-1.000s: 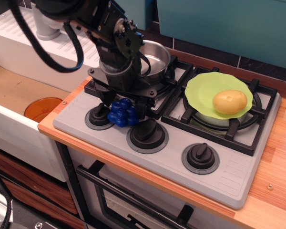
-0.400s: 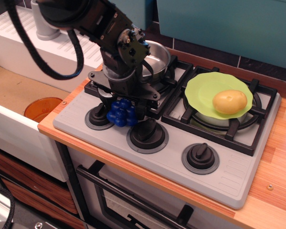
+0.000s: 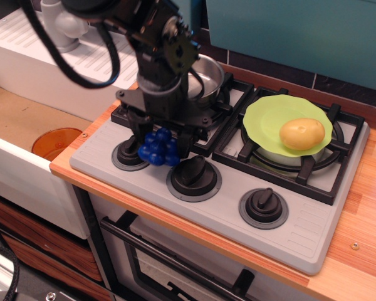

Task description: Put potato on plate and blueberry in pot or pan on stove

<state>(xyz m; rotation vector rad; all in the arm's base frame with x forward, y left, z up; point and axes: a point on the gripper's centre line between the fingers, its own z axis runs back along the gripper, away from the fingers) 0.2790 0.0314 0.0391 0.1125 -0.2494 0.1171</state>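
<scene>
The dark blue blueberry (image 3: pixel 159 150) sits on the grey stove (image 3: pixel 301 233) front, between the left and middle knobs. My gripper (image 3: pixel 161 140) points down at a slant over it, with one finger on each side pressing the blueberry. The yellow-tan potato (image 3: pixel 302 133) lies on the lime-green plate (image 3: pixel 269 116), which rests on the right burner. The shiny steel pot (image 3: pixel 208 74) stands on the left burner, right behind my wrist and partly hidden by it.
Black knobs stand at the left (image 3: pixel 126 155), middle (image 3: pixel 194 177) and right (image 3: pixel 264 207) of the stove front. An orange bowl (image 3: pixel 55 143) lies in the sink at the left. A white dish rack (image 3: pixel 44 56) sits behind the sink.
My gripper has moved a little and its fingers have drawn in against the blueberry. The blueberry has shifted slightly left. Potato, plate and pot have not moved.
</scene>
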